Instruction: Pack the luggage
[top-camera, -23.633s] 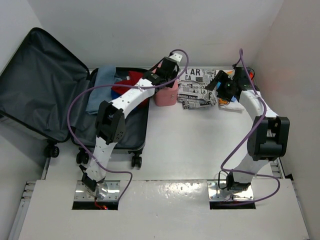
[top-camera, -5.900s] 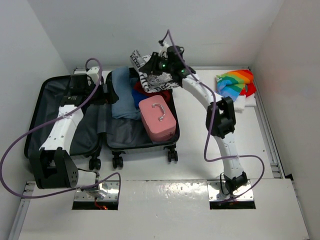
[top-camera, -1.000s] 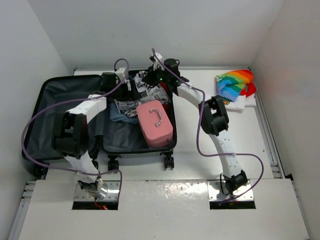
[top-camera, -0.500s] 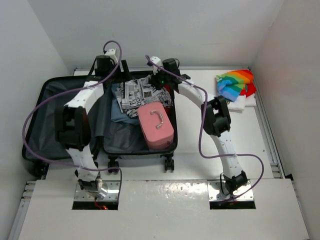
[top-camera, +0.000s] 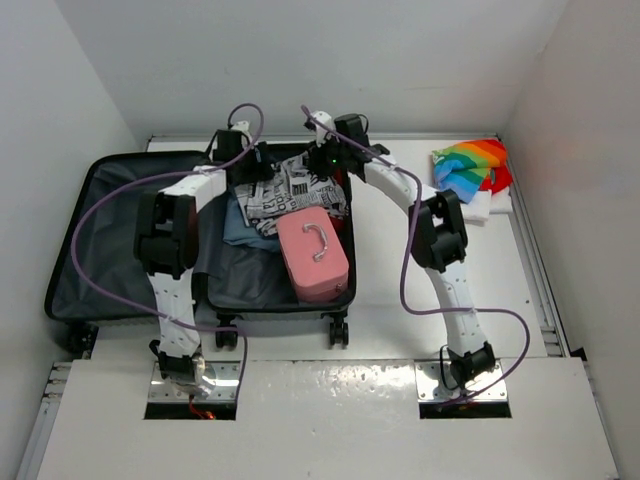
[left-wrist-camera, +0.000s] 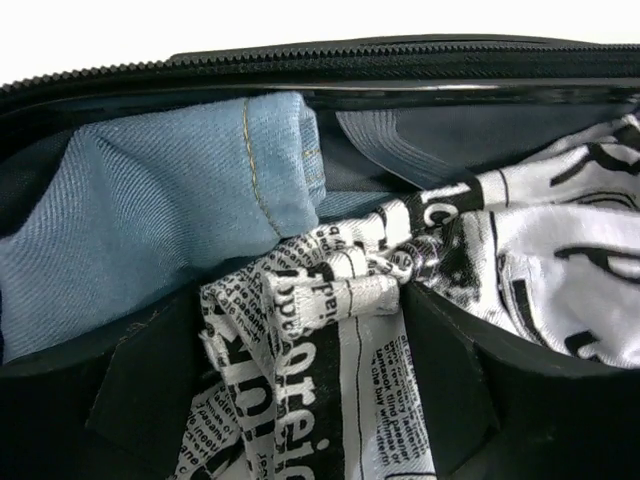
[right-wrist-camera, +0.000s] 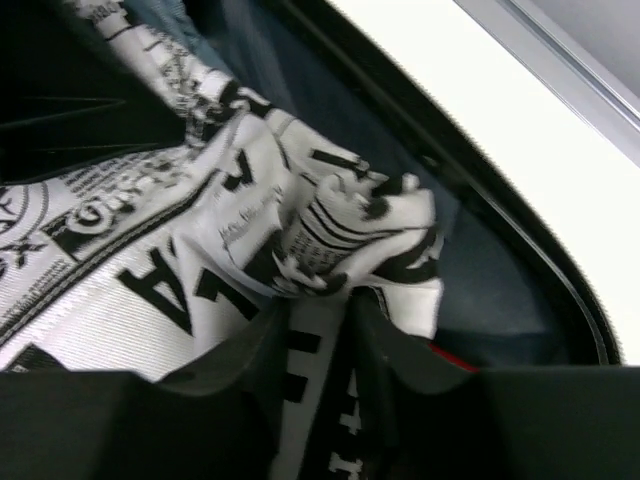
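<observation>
The luggage (top-camera: 100, 240) is lying open flat on the left part of the white table (top-camera: 390, 270), its two halves side by side. It is showing black fabric lining inside and black trim around the rims. Three small black wheels are showing along its near edge. The left half is showing only bare lining. The right half is holding four things: one pink box case (top-camera: 313, 255) with a metal handle, one blue denim garment (top-camera: 238, 225), one newspaper-print cloth (top-camera: 285, 190) and a scrap of red.

Both arms are reaching into the far end of that right half. The left gripper (top-camera: 262, 170) is grasping a bunched corner of the newspaper-print cloth (left-wrist-camera: 340, 290) between its fingers (left-wrist-camera: 150, 370), with the denim garment (left-wrist-camera: 150, 190) lying just behind it under the zipper rim (left-wrist-camera: 400, 55). The right gripper (top-camera: 320, 172) is pinching another fold of the same cloth (right-wrist-camera: 330, 230), its fingers (right-wrist-camera: 230, 370) loosening around the fabric beside the suitcase wall (right-wrist-camera: 520, 230).

One rainbow-striped cloth (top-camera: 470, 168) is sitting well apart at the table's far right corner.
</observation>
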